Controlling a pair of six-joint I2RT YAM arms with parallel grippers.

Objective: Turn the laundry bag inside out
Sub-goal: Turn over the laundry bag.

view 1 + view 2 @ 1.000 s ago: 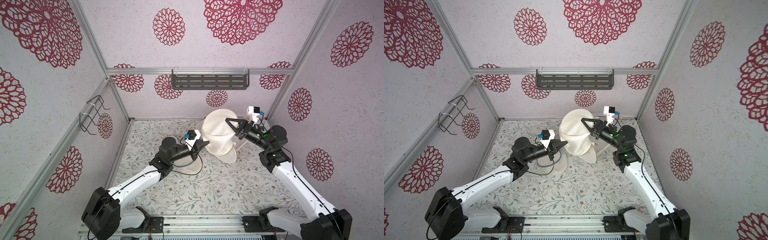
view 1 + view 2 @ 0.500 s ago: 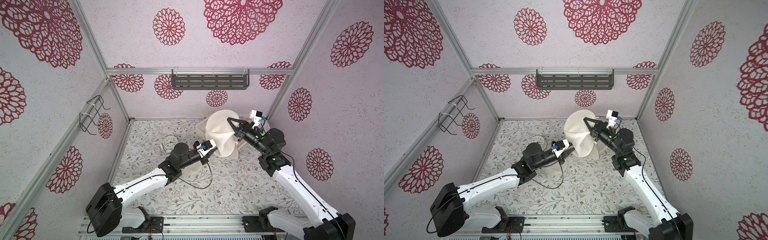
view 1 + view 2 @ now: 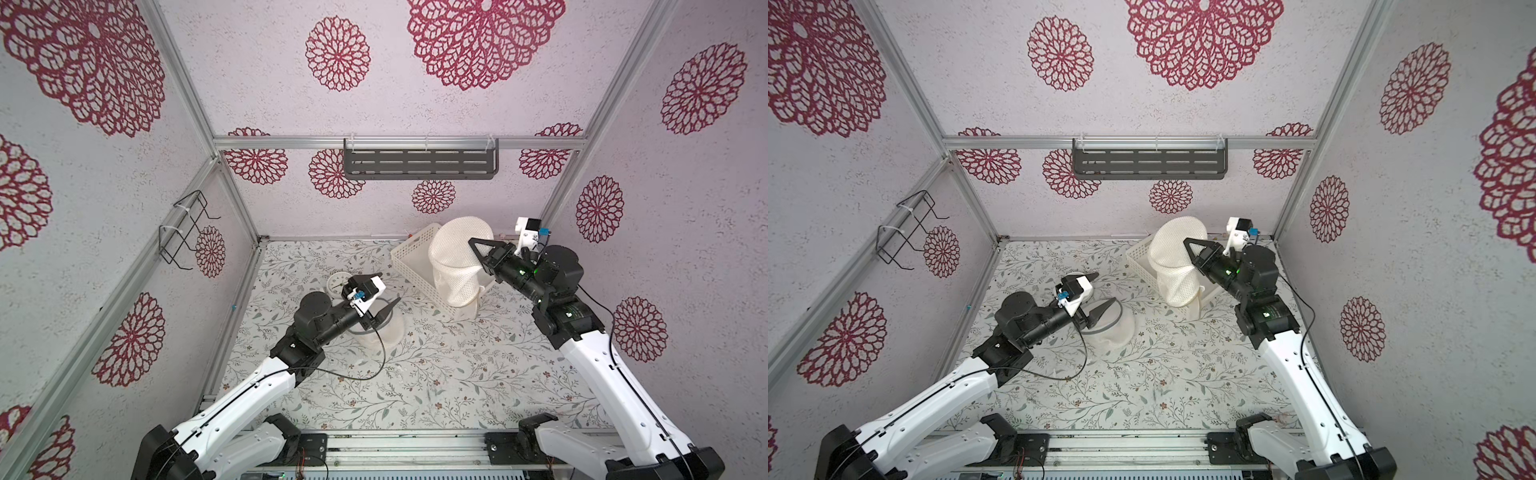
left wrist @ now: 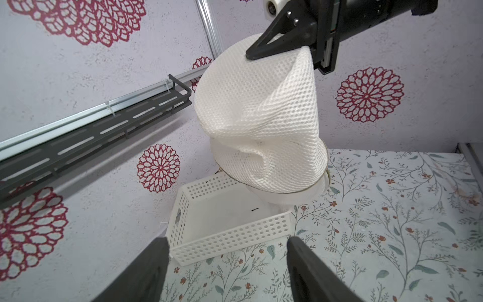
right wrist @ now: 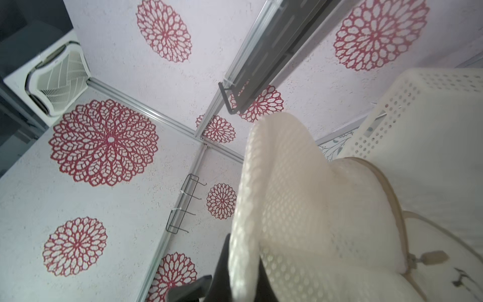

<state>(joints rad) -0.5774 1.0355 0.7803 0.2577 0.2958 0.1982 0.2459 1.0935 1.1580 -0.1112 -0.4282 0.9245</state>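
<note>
The white honeycomb-mesh laundry bag (image 3: 455, 257) hangs in the air at the far right part of the table. Its lower end reaches down to the white perforated plastic basket (image 3: 409, 266), which stands on the floral-patterned table (image 3: 457, 374). The black right gripper (image 3: 476, 245) holds the bag by its upper edge, with the jaws pressed together on the mesh. In the left wrist view we see the mesh folded and twisted under this pinch. The left gripper (image 3: 1104, 288) is well apart from the bag, more to the left side, and its jaws are spread with nothing between them. Just below it, a pale mesh piece (image 3: 1115, 328) with a dark wire rim lies on the table.
</note>
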